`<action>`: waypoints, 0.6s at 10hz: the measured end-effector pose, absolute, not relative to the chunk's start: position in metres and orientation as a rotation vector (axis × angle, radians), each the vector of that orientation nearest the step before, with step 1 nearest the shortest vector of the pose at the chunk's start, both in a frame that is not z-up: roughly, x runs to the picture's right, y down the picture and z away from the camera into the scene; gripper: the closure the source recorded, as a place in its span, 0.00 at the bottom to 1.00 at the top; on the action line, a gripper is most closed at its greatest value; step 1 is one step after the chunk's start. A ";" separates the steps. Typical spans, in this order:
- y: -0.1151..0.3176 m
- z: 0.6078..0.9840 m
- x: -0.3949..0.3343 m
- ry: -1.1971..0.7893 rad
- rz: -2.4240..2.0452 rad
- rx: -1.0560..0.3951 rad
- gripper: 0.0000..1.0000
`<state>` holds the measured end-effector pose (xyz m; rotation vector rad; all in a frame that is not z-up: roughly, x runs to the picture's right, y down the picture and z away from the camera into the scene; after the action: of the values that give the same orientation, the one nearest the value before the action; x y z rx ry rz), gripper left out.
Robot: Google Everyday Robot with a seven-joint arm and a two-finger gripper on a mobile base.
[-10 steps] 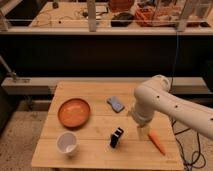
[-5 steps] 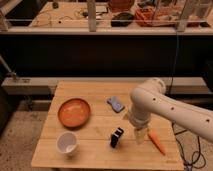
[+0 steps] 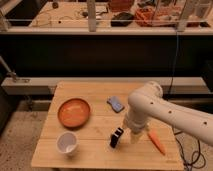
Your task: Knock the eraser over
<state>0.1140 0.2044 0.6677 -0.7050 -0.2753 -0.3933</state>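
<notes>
The eraser (image 3: 116, 137), a small black block with a pale band at its top end, stands slightly tilted on the wooden table (image 3: 95, 155) near the front middle. My white arm reaches in from the right and bends down over the table. My gripper (image 3: 129, 134) hangs at the arm's end just right of the eraser, well above the table.
An orange plate (image 3: 74, 112) lies at the left. A white cup (image 3: 67, 143) stands in front of it. A flat blue-grey pad (image 3: 115, 104) lies behind the eraser. An orange carrot (image 3: 157, 141) lies right of the gripper. The table's front edge is near.
The arm has swung left and down, bringing the gripper from beside the carrot towards the eraser, still well above it. The eraser stays about where it was.
</notes>
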 end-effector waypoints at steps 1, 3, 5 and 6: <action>0.211 0.668 0.112 -0.284 -0.391 -0.704 0.54; 0.216 0.671 0.108 -0.295 -0.389 -0.710 0.73; 0.219 0.677 0.104 -0.299 -0.387 -0.710 0.94; 0.218 0.678 0.103 -0.294 -0.384 -0.708 0.98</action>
<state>0.1034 0.2185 0.6785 -0.7075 -0.2937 -0.3844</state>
